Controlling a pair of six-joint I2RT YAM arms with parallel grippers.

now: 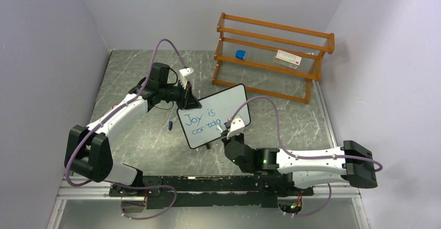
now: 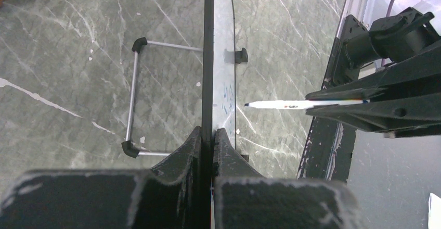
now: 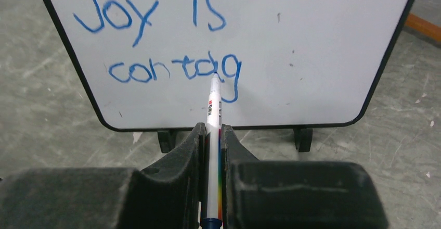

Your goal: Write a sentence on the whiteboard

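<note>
The whiteboard (image 1: 229, 101) stands tilted on the marble table, black-framed with little feet. My left gripper (image 1: 188, 100) is shut on its upper left edge; in the left wrist view the board (image 2: 208, 57) is edge-on between the shut jaws of that gripper (image 2: 208, 132). My right gripper (image 3: 210, 130) is shut on a white marker (image 3: 213, 109) with a rainbow stripe. The marker's tip is just off the board (image 3: 322, 47), near the letter "g". The sentence (image 3: 156, 41) reads "Joy is" above "contag" in blue. From above, the right gripper (image 1: 229, 130) sits at the board's lower right.
An orange wooden rack (image 1: 273, 34) stands at the back right, holding a blue item (image 1: 240, 54) and a white and red box (image 1: 288, 58). A small blue cap (image 1: 170, 125) lies on the table left of the board. The board's wire stand (image 2: 134, 99) rests behind it.
</note>
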